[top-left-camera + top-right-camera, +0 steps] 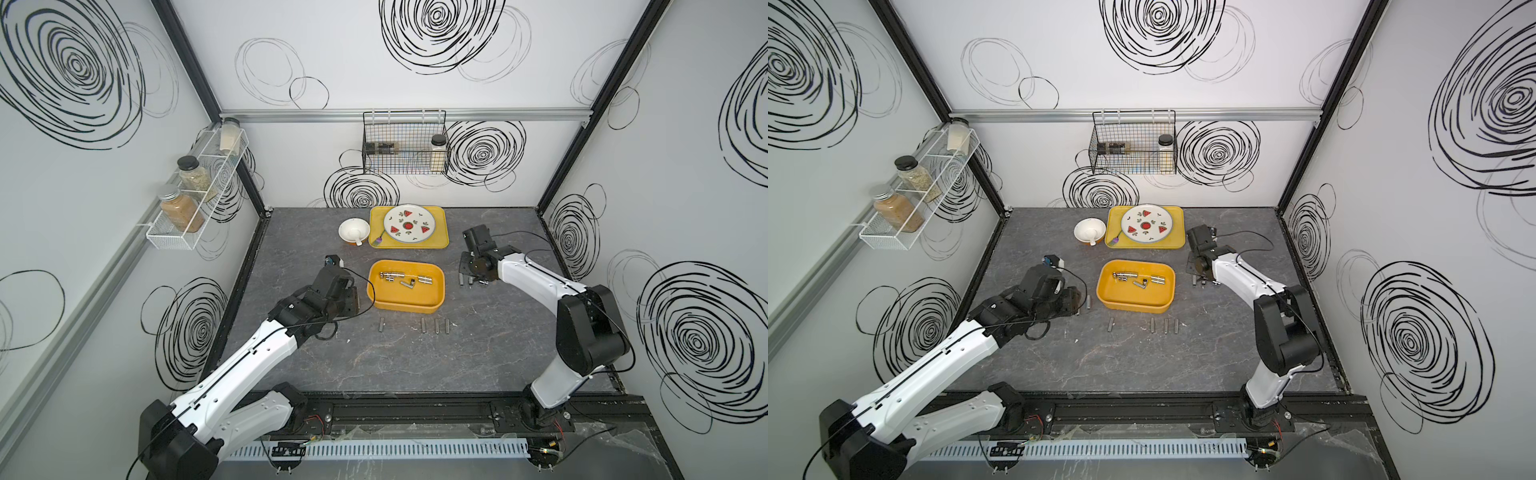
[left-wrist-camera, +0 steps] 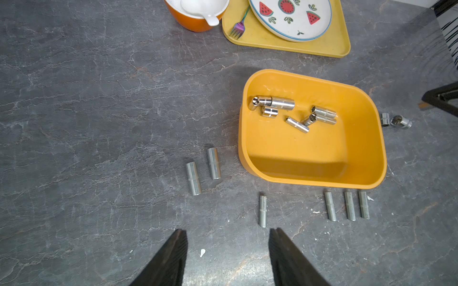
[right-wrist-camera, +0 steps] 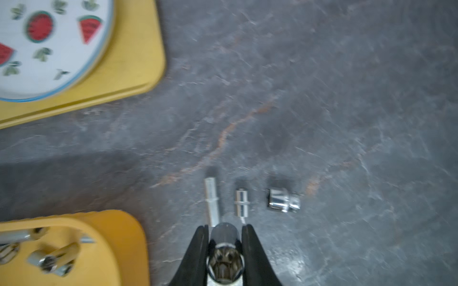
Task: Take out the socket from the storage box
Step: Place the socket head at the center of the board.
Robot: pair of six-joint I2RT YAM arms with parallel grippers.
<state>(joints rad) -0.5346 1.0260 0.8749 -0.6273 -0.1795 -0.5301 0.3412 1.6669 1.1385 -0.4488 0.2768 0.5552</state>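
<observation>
Chrome socket [image 3: 223, 260], which we hold clamped in our right claw [image 3: 225, 229], clear of the orange storage box [image 3: 116, 230] beside that claw; three loose sockets [image 3: 241, 201] lie on the table [image 3: 322, 99] just beyond its tips. Our left claw [image 2: 228, 234] gapes empty, jaws apart

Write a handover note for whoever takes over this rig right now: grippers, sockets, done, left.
Left gripper: open, empty, above the table.
Right gripper: shut on a socket, close to the table to the right of the storage box, beside three sockets laid there.
Done: four sockets lie in front of the box, two more to its left.
Left: set down the held socket; several sockets lie inside the box.
</observation>
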